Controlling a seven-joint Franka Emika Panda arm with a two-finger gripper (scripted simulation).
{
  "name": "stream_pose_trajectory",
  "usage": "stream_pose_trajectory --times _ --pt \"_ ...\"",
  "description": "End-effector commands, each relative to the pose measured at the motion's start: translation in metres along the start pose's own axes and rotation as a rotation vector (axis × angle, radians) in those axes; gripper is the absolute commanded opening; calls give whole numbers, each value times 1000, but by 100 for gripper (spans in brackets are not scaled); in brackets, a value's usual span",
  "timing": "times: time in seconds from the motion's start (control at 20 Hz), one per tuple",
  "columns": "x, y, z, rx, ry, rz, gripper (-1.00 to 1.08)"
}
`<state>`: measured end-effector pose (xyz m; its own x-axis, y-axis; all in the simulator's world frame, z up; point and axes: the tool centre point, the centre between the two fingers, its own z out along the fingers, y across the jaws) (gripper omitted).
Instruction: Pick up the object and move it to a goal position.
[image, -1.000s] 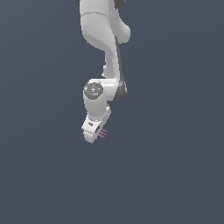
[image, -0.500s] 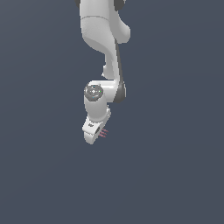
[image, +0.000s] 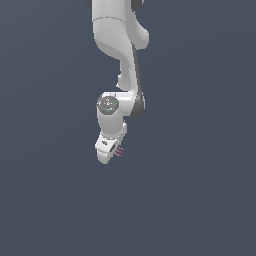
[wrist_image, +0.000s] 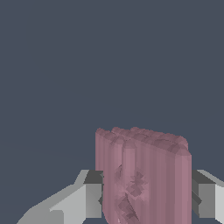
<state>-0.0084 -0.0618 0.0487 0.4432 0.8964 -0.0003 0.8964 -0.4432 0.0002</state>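
Object first in importance, yet the white arm (image: 120, 55) is the biggest thing, reaching down from the top edge of the exterior view against a plain grey-blue backdrop. Below the arm's round joint sits the gripper (image: 111, 150), its two fingers (wrist_image: 89, 194) pressed against either side of the object (wrist_image: 142, 175). The pinkish-red ribbed object (image: 119, 150) shows just beside the gripper on the exterior view's right, as thin streaks.

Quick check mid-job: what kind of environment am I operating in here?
Likely a bare simulated workspace: flat grey-blue background, a white arm, and a pink object sitting between the end effector fingers. No furniture visible.
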Motion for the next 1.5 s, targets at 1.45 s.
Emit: stream_pose_trajectory --times 1.45 --pt "179 -172 -148 0 -1 -2 -100"
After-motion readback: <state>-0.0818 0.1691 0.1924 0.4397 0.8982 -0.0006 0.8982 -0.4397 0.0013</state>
